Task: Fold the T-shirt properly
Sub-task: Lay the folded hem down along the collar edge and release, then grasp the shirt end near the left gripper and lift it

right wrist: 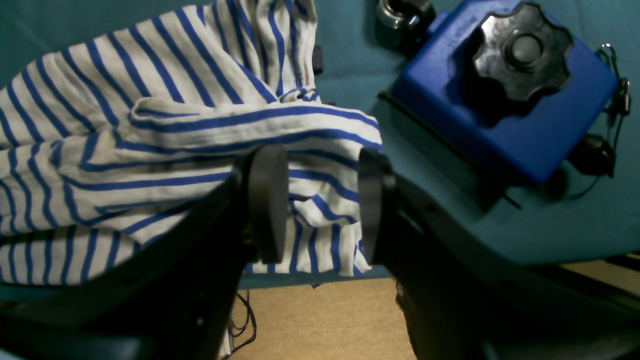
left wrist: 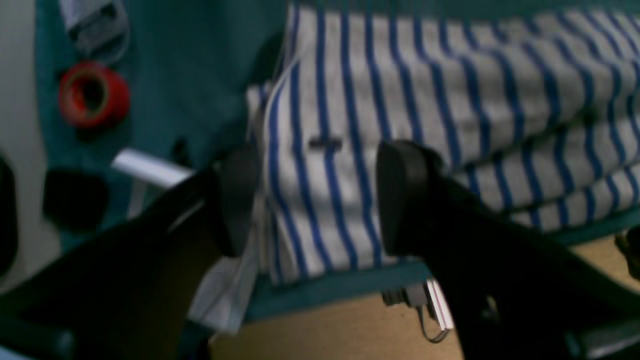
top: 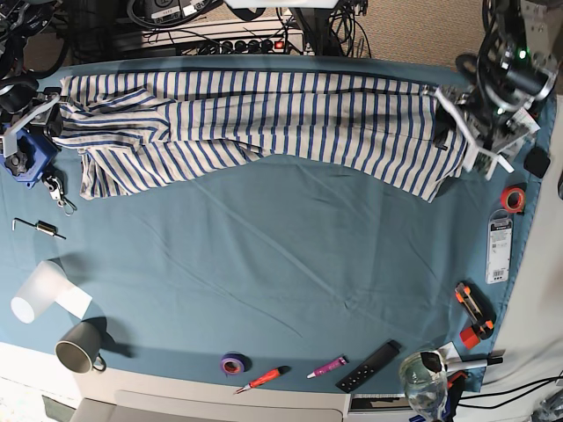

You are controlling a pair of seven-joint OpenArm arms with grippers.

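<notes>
Desk (top: pixel 290 281) w/ teal cloth took up most of the base view. T-shirt (top: pixel 264 119) lay stretched in a long band along the 12 o'clock edge, bunched at the 10 o'clock end. Left end effector (left wrist: pixel 315 200) at approx 2 o'clock, jaws apart, empty, well above the striped cloth. Right end effector (right wrist: pixel 322 205) at 10 o'clock, jaws apart over bunched cloth. Blue clamp (right wrist: pixel 505 95) just beside it. Red tape roll (left wrist: pixel 92 95) near the left one.
</notes>
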